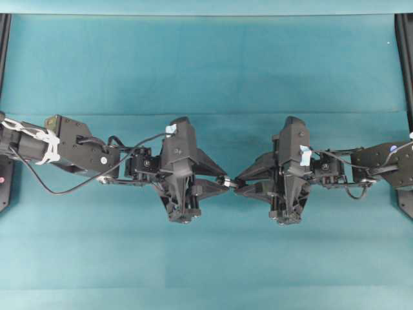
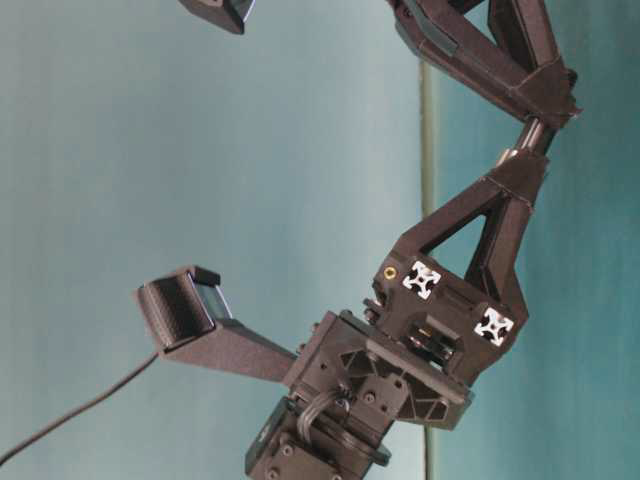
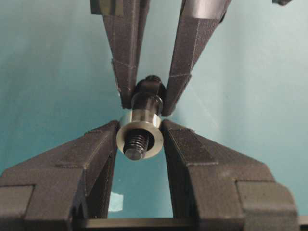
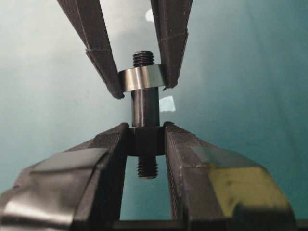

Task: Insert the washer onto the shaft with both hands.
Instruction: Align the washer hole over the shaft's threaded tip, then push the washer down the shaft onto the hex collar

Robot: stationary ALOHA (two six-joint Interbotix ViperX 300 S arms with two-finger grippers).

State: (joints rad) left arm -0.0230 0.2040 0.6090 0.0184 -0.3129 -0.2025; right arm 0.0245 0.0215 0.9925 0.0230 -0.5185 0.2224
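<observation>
Silvery washer (image 3: 139, 134) rings the dark threaded shaft (image 3: 146, 98), its tip protruding.

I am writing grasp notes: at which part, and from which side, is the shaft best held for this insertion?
Grip the shaft on its thick middle section, as the right gripper does, coming from the end away from the washer. That leaves the narrower threaded tip bare, so the washer, held by the left gripper, can slide on.

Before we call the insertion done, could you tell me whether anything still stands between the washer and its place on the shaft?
Nothing visible does. The grey metal ring washer already sits around the dark metal shaft, whose threaded tip pokes through the hole.
</observation>
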